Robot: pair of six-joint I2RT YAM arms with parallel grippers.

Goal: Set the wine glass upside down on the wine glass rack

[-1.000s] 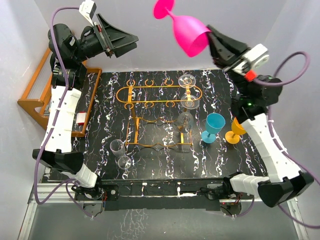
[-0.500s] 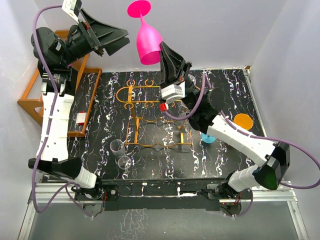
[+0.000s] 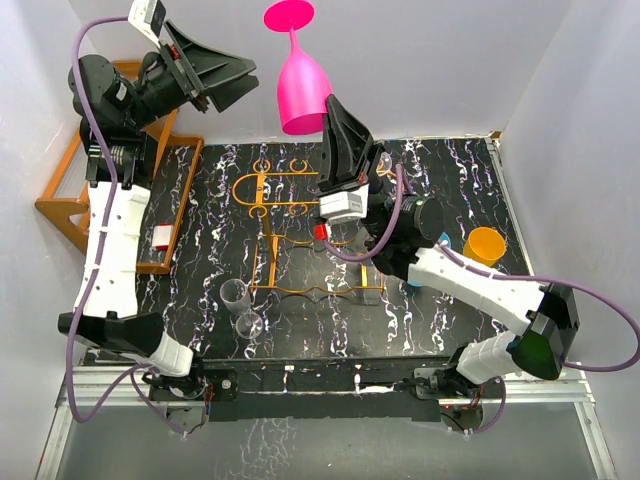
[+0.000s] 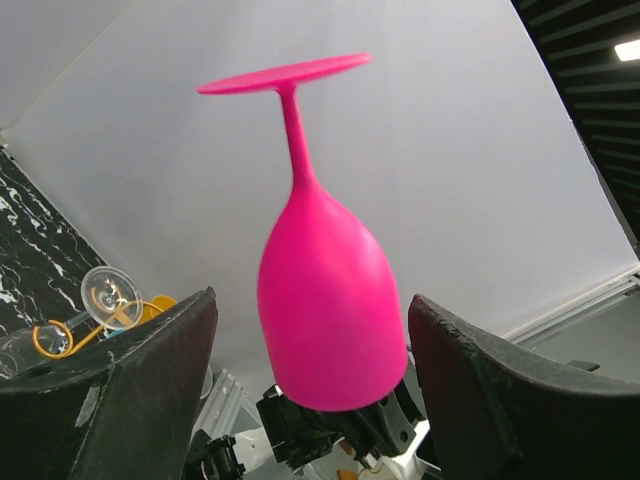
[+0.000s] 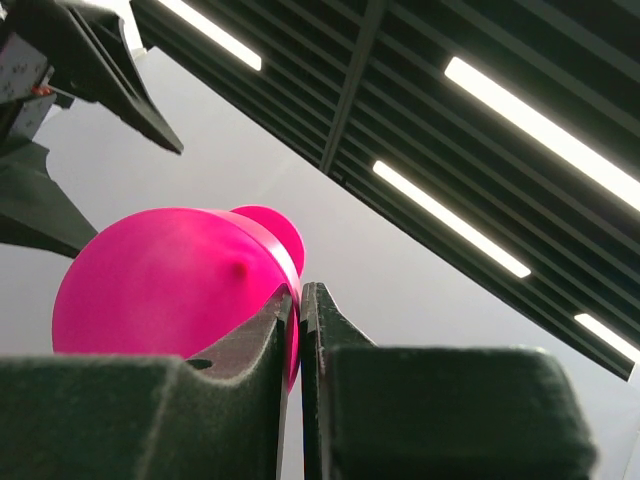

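Observation:
A pink wine glass (image 3: pixel 302 90) is held upside down, foot up, high above the far side of the table. My right gripper (image 3: pixel 332 115) is shut on its rim; in the right wrist view the jaws pinch the rim (image 5: pixel 297 300) of the pink wine glass (image 5: pixel 170 280). The thin orange-gold wire rack (image 3: pixel 300 195) stands below on the black marbled table (image 3: pixel 440 320); a clear glass hangs at its right end. My left gripper (image 3: pixel 235 85) is open and raised left of the glass, which shows between its fingers in the left wrist view (image 4: pixel 330 300).
A chunky orange wooden rack (image 3: pixel 75 190) stands at the left table edge. Two clear glasses (image 3: pixel 240 305) stand at the front left. An orange cup (image 3: pixel 485 245) stands on the right, with a blue cup mostly hidden behind my right arm.
My right arm has swung left from the far right, carrying the pink glass over the rack's far side and turning it upright-inverted. My left gripper has risen and shifted slightly left.

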